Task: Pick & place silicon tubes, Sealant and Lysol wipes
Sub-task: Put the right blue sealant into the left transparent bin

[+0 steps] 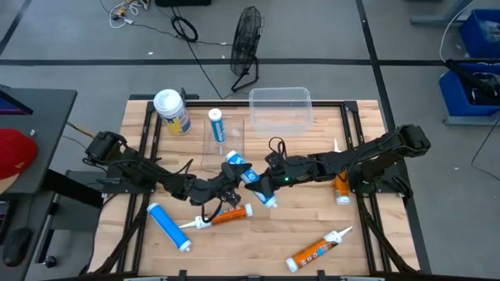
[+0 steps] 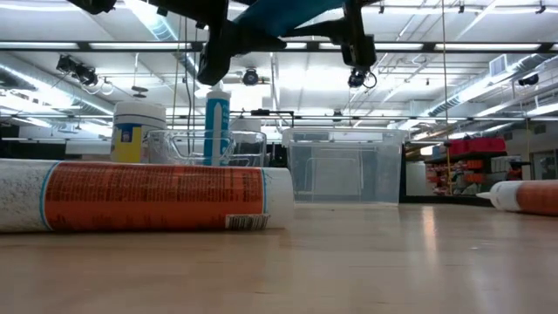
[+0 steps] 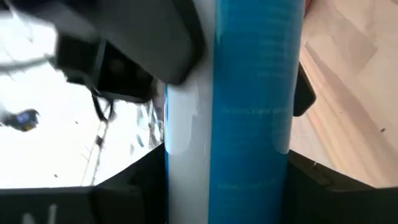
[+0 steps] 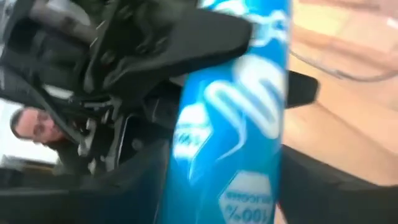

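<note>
A blue silicone tube [image 1: 238,165] hangs in the air over the table's middle, held between both grippers. My left gripper [image 1: 229,178] is shut on its far part and my right gripper [image 1: 261,186] on its near part. In the low view the tube [image 2: 281,12] shows at the top, well above the wood. The Lysol wipes canister [image 1: 172,112] with its white lid stands on its base at the far left and also shows in the low view [image 2: 138,131]. A second blue tube [image 1: 216,125] stands upright in a clear holder [image 1: 234,134]. My left gripper pinches the tube's round body [image 3: 249,168] between its two fingers, which lie across the tube and come level from the table's left. The tube is lifted clear of the table, about level. My right gripper pinches the printed body of the same tube [image 4: 230,186] between its two fingers. They lie across the tube and come from the table's right, close beside the left gripper. The tube is clear of the table.
A clear plastic bin [image 1: 280,108] stands at the far middle. Orange sealant tubes lie at the near middle [image 1: 226,216], near right [image 1: 316,250] and right [image 1: 341,190]. A third blue tube [image 1: 169,226] lies near left. A person shows beyond the table [image 4: 31,127].
</note>
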`<action>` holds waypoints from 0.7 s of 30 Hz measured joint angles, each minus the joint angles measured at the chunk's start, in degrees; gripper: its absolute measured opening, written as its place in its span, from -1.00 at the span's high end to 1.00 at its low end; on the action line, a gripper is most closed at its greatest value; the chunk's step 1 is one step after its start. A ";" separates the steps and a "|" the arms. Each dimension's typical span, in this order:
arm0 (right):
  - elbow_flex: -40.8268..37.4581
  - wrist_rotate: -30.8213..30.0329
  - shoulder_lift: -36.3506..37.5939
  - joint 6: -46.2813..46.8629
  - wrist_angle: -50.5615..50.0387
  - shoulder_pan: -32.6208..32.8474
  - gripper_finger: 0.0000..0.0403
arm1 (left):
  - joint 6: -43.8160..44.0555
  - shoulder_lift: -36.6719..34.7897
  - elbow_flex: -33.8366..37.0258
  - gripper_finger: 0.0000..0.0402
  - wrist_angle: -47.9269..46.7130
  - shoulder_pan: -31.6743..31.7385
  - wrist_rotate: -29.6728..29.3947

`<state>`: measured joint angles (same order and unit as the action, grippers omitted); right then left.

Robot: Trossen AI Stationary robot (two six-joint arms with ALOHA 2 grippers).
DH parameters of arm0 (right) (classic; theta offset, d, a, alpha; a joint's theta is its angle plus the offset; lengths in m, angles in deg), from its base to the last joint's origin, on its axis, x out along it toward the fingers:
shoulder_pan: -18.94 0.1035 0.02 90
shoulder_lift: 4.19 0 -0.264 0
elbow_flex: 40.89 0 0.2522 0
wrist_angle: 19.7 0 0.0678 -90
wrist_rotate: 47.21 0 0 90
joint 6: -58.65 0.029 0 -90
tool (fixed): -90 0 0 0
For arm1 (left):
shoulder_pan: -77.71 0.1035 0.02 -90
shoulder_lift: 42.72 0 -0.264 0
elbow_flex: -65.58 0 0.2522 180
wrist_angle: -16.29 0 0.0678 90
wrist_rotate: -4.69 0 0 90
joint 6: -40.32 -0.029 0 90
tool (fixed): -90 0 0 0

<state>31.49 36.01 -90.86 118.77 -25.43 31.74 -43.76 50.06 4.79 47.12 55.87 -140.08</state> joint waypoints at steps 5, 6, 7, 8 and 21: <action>0.05 0.33 1.52 -4.61 -0.70 -0.91 -0.78 | 4.65 0.00 0.07 -0.08 -0.77 0.04 -2.51; 0.04 0.30 2.28 -5.30 -1.52 -1.12 -0.80 | 5.82 0.00 0.06 -0.08 -1.46 0.04 -2.84; 0.03 0.25 3.17 -6.22 -2.42 -1.24 -0.81 | 7.26 -0.03 0.04 -0.08 -2.41 0.04 -3.32; 0.03 0.01 4.16 -7.23 -3.55 -1.34 -0.81 | 8.92 -0.09 0.02 -0.08 -3.69 0.04 -3.83; 0.12 -18.06 22.12 -15.78 -27.48 2.66 -0.56 | 33.51 -0.24 0.13 -0.08 -9.41 0.35 -5.94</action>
<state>31.61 17.95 -68.74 102.99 -52.91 34.41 -10.25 49.82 4.92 37.71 56.21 -146.02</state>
